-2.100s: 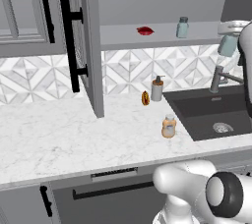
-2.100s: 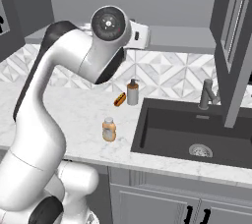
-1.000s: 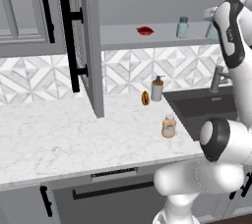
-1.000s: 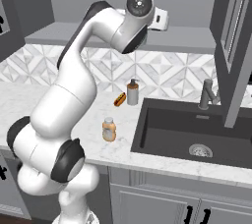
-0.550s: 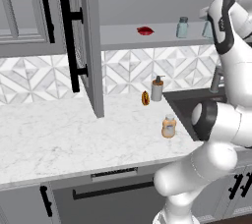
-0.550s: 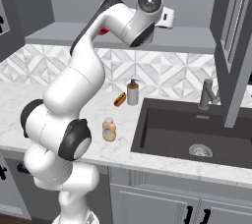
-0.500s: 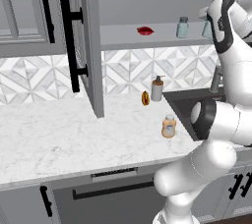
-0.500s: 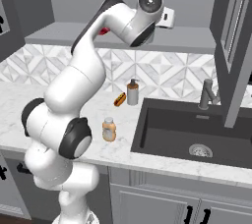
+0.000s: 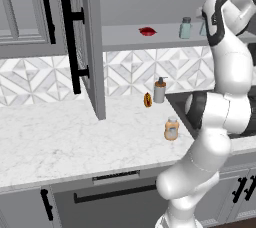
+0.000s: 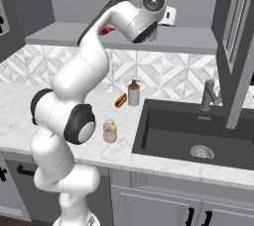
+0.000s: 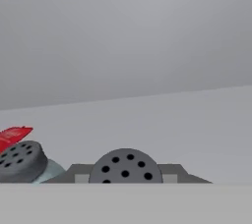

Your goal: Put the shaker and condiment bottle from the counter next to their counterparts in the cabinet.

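On the cabinet's pale shelf (image 9: pixel 125 36) stand a red squat item (image 9: pixel 147 31) and a teal shaker (image 9: pixel 185 28), the counterparts. Just right of them my gripper (image 11: pixel 125 178) is shut on the second shaker (image 9: pixel 202 28), whose grey perforated cap (image 11: pixel 125 165) sits between my fingertips. In the hand view the other shaker (image 11: pixel 20 161) and the red item (image 11: pixel 13 135) lie to the left. The amber condiment bottle (image 9: pixel 171 128) (image 10: pixel 109 131) stands on the marble counter (image 9: pixel 60 137) near the sink. My arm hides the held shaker in the right base view.
The cabinet door (image 9: pixel 92 47) hangs open at the left with its black bar handle (image 9: pixel 65 42). A grey pump dispenser (image 9: pixel 160 90) and a tiny orange-brown item (image 9: pixel 147 100) stand by the backsplash. The dark sink (image 10: pixel 198 136) and faucet (image 10: pixel 208 96) lie to the right.
My hand has risen and swung left to the shelf with the shaker in it, ending beside the shelf's shaker. In the last half second it has moved a little closer to that shaker.
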